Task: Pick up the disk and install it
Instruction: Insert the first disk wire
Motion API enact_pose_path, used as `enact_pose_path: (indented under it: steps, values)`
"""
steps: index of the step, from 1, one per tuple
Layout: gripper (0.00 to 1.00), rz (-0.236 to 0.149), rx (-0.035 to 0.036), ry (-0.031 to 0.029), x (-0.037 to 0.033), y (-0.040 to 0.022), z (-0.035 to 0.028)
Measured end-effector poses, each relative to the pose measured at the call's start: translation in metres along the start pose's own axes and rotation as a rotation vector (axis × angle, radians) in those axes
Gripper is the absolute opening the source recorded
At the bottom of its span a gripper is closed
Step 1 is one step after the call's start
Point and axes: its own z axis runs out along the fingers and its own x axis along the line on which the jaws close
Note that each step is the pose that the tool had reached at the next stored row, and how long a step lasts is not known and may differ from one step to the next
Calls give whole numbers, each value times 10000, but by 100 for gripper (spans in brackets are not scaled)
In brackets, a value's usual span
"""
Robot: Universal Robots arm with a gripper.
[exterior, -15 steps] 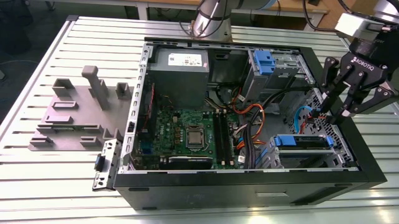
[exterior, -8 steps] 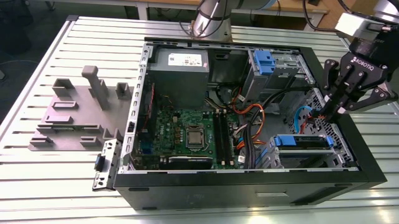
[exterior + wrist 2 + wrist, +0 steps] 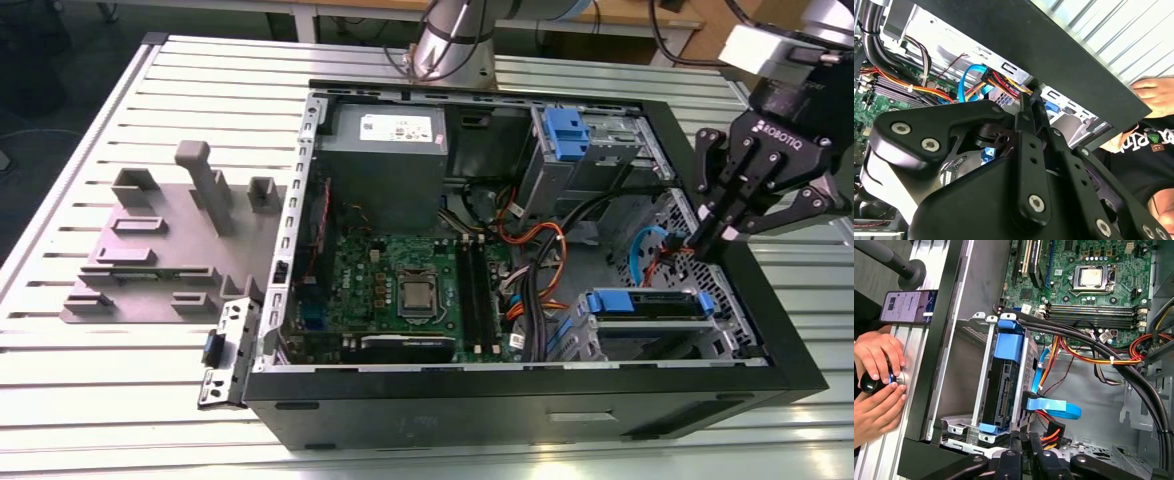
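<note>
The open computer case (image 3: 534,400) lies on the slatted worktop (image 3: 80,390). The disk (image 3: 650,303), blue rails on its sides, already sits in the metal drive cage at the lower right of the exterior view, near the case's front wall; in the first wrist view it (image 3: 1004,385) stands in the cage left of centre. The claw (image 3: 714,240) hangs at the right of the exterior view, just above the case's right edge, fingers pinched together on the cables there. A person's hands (image 3: 876,385) rest on the worktop beside the case.
</note>
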Motion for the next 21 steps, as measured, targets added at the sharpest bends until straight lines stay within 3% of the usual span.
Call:
enact_pose_path:
  steps: [4,15,21]
  values:
    - [18,0,0,0,11,7,-36]
    - [18,-1,8,1,40,30,-26]
    - [18,-37,69,-38,102,75,1]
